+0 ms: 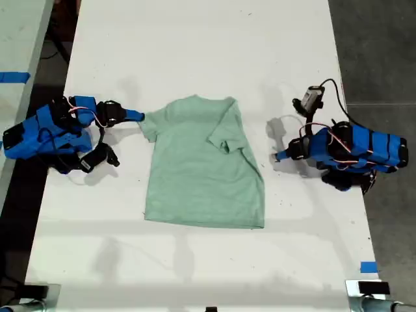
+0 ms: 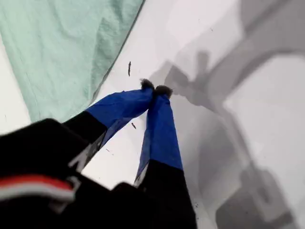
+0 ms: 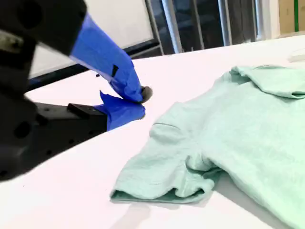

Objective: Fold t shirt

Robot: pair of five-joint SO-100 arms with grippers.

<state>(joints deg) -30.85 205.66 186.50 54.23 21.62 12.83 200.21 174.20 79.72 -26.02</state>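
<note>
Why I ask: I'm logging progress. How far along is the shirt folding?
Done: one sleeve lies folded onto the t shirt. In hand: nothing; my first claw and my second claw are shut beside the cloth. Left: the other sleeve, then the body.

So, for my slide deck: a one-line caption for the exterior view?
Mint t-shirt on white table, one sleeve folded in, a blue arm on either side.

Bare table (image 1: 195, 52) around t shirt (image 1: 201, 175)
</note>
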